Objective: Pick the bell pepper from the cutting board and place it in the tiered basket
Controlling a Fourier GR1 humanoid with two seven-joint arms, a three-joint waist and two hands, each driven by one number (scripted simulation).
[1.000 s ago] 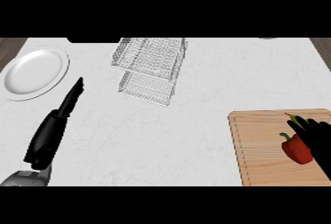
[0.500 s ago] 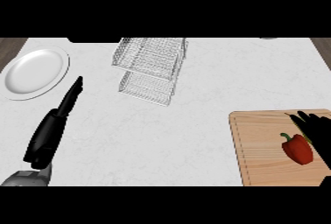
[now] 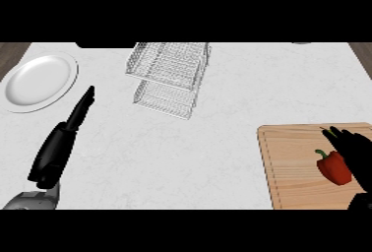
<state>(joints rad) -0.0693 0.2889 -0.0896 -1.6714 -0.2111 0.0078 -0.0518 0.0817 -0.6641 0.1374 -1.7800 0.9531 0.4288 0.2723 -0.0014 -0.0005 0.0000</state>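
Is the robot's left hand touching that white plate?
Apart. The head view shows bare counter between the left hand and the white plate.

A red bell pepper (image 3: 335, 167) lies on the wooden cutting board (image 3: 298, 167) at the right of the pale worktop (image 3: 189, 157). The right hand (image 3: 354, 150) sits just beside the pepper's outer side, fingers fairly straight over the board. The left hand (image 3: 62, 142) rests open at the left, fingers pointing up past the right side of a white plate (image 3: 40, 81). The wire tiered basket (image 3: 169, 76) stands at the back, well apart from the board.
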